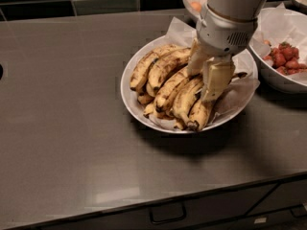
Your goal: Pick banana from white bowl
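The white bowl, wide and lined with crinkled white paper, stands on the dark counter right of the middle and holds several overripe, brown-speckled bananas. The long banana with the dark tip lies at the right front of the pile. My gripper reaches down from the top right into the bowl. Its two beige fingers stand apart, pressed into the right side of the pile over the upper part of that banana. The upper ends of the bananas under it are hidden.
A white bowl of red strawberries stands close to the right, nearly touching the banana bowl. A white bowl with small orange fruit sits behind, by the dark tiled wall. The counter's front edge runs above drawers.
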Robot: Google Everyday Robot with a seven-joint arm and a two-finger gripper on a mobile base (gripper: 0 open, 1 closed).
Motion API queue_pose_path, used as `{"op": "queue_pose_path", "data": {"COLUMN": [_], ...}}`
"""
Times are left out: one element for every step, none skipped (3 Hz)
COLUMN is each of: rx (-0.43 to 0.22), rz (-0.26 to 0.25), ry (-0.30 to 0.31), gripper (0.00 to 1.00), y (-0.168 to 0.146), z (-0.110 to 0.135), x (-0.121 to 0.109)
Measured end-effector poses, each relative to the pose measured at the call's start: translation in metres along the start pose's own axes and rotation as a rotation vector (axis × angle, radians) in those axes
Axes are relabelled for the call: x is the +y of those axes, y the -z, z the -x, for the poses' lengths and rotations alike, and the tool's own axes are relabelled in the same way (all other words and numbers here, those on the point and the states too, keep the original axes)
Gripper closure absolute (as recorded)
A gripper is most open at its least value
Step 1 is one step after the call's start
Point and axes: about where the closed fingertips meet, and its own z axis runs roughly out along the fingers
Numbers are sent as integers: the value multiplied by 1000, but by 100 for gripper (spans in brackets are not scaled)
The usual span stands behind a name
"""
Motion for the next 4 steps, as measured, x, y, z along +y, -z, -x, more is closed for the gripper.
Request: {"op": "queue_pose_path", "data": {"rx": [2, 2, 5, 10], "rz": [2, 3, 3, -1], "ry": [-2, -2, -2, -3], "gripper": [47, 47, 47, 47], "y": [-1, -1, 0, 2], "z": [-1, -1, -2, -3], "x": [0, 0, -1, -1]}}
